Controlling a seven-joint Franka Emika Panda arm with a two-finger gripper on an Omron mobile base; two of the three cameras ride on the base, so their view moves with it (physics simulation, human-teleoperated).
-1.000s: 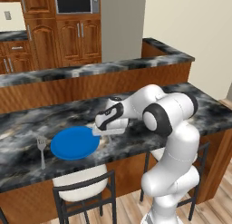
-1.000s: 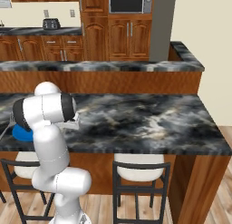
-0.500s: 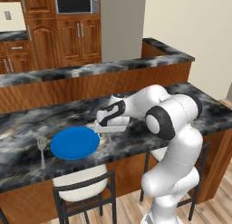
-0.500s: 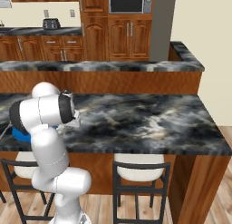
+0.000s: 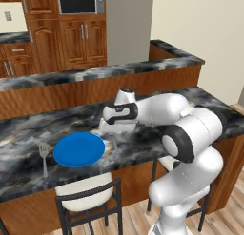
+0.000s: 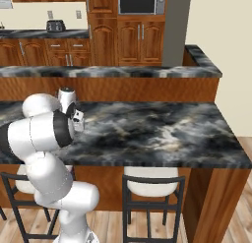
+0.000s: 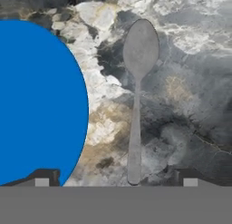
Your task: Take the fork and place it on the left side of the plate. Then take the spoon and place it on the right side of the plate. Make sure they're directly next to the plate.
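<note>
In the hand view the spoon (image 7: 136, 100) lies flat on the marble counter, its oval bowl pointing away from me and its handle running back between my fingertips. The blue plate (image 7: 36, 100) sits just to its left with a narrow strip of counter between them. My gripper (image 7: 117, 180) is open above the spoon's handle end, holding nothing. From the left base view the plate (image 5: 78, 150) rests near the counter's front, the fork (image 5: 44, 155) lies just left of it, and the gripper (image 5: 110, 133) hangs over the plate's right edge.
The dark marble counter (image 5: 143, 146) runs left to right, with a raised ledge (image 5: 95, 73) behind it. Stools (image 5: 88, 198) stand under the front edge. My white arm (image 6: 44, 134) blocks the left part of the right base view.
The jaws have spread a little wider and the hand has risen slightly off the counter. The spoon stays lying beside the plate.
</note>
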